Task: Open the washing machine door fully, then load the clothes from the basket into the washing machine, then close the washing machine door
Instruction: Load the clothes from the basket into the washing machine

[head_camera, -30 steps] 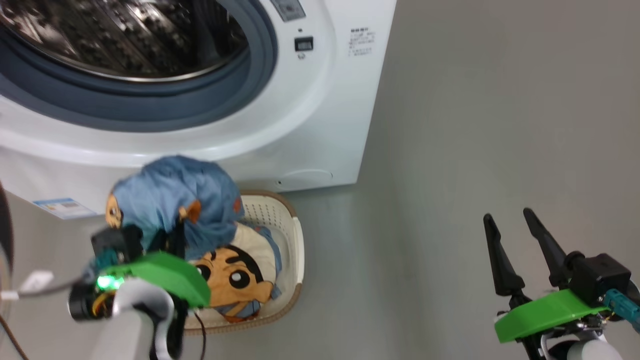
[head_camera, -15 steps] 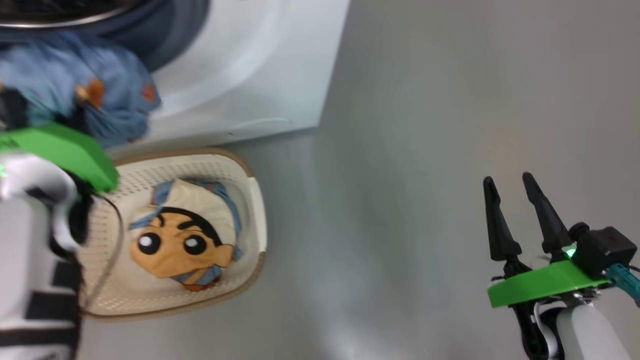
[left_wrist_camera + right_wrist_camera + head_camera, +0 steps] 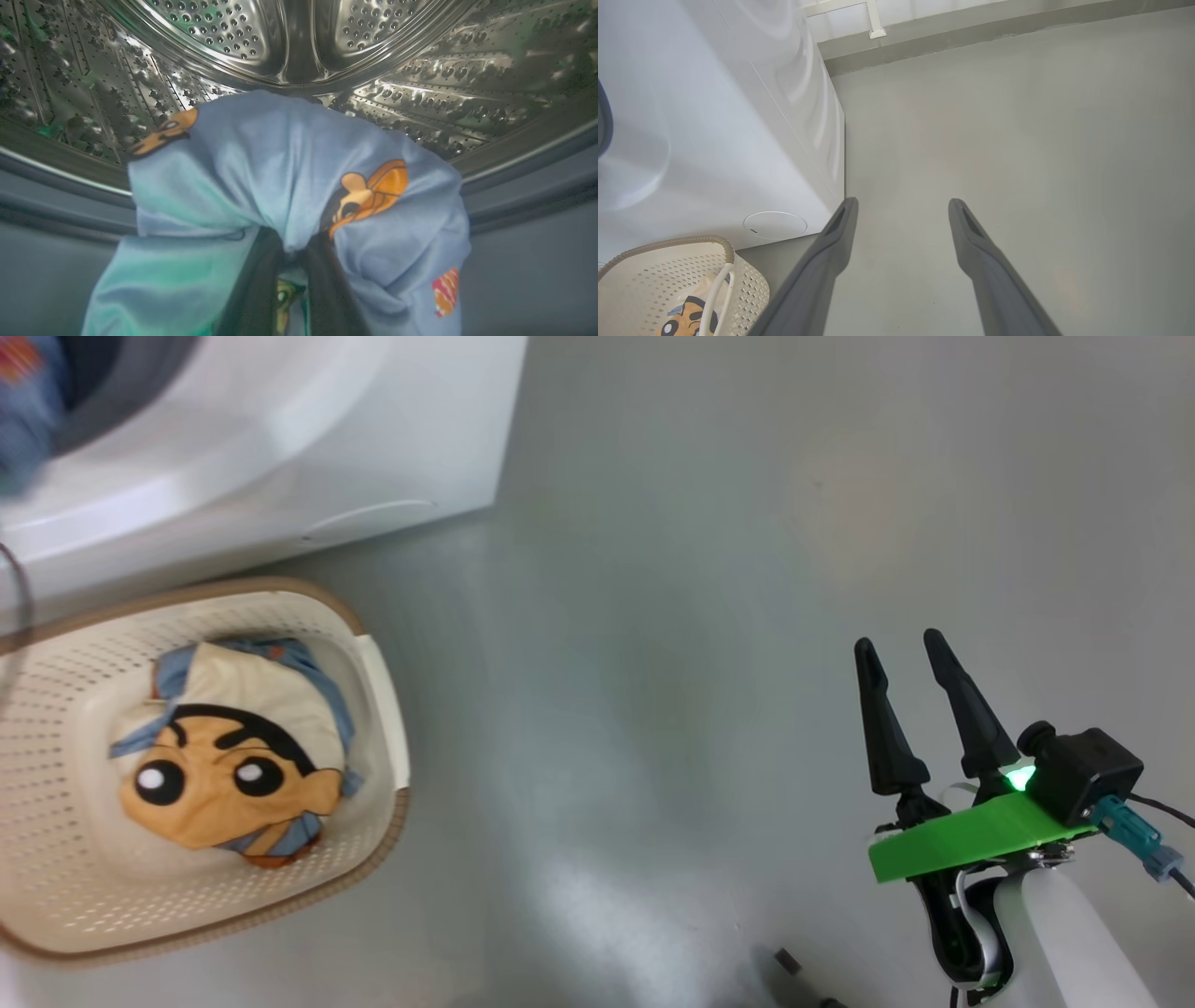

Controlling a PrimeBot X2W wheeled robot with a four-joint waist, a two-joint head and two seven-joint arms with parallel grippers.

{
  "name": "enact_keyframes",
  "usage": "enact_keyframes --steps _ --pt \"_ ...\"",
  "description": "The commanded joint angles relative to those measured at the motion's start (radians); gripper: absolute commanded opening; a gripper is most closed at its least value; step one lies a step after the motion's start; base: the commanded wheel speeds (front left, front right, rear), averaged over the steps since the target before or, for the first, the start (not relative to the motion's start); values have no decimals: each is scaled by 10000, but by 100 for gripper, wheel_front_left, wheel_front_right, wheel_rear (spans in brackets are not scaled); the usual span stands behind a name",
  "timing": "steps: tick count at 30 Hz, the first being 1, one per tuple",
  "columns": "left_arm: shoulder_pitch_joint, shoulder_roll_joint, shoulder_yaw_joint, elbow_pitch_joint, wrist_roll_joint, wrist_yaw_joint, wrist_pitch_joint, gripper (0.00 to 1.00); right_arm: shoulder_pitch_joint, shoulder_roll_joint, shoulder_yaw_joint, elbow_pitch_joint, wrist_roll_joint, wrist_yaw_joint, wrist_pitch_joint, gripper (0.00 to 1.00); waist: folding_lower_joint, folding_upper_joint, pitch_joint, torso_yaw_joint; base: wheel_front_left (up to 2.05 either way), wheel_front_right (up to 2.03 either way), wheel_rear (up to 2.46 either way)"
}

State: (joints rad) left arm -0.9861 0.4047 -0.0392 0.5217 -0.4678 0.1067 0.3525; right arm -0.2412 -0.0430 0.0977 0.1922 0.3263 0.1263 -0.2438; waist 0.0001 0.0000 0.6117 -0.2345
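In the left wrist view my left gripper [image 3: 292, 242] is shut on a light blue cloth [image 3: 280, 172] with orange cartoon prints, part of the clothes. It hangs at the mouth of the washing machine, before the steel drum [image 3: 280, 37] and over the grey gasket [image 3: 514, 186]. A blue edge of that cloth [image 3: 23, 411] shows at the machine [image 3: 280, 448] in the head view. The basket [image 3: 373, 644] on the floor holds a cream and orange cartoon-face cloth [image 3: 224, 756]. My right gripper [image 3: 898, 640] hangs open over bare floor, far right of the basket. The washing machine door is out of view.
The right wrist view shows my open right gripper [image 3: 902, 201] over grey floor, the machine's white side [image 3: 714, 116] with its round cover [image 3: 775, 225], and the basket [image 3: 668, 245] at lower left. A wall base [image 3: 971, 37] runs along the far side.
The head camera has swung right and down. My left gripper has carried the blue cloth from above the basket to the drum opening. The right gripper stays open.
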Motion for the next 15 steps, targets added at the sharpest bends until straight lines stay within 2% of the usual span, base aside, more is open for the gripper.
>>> enact_keyframes --steps 1,7,15 --pt "-459 683 314 -222 52 -11 -52 0 -58 -73 254 -119 226 44 -132 100 -1 0 358 -348 0 0 0" --pt "-1356 1218 468 -192 215 -134 -754 0 -233 -73 444 82 446 44 -171 100 -1 0 563 -535 0 0 0" --pt "-2536 1527 692 295 372 -473 -2987 0 -355 -72 583 -27 680 44 -177 100 -1 0 718 -788 0 0 0"
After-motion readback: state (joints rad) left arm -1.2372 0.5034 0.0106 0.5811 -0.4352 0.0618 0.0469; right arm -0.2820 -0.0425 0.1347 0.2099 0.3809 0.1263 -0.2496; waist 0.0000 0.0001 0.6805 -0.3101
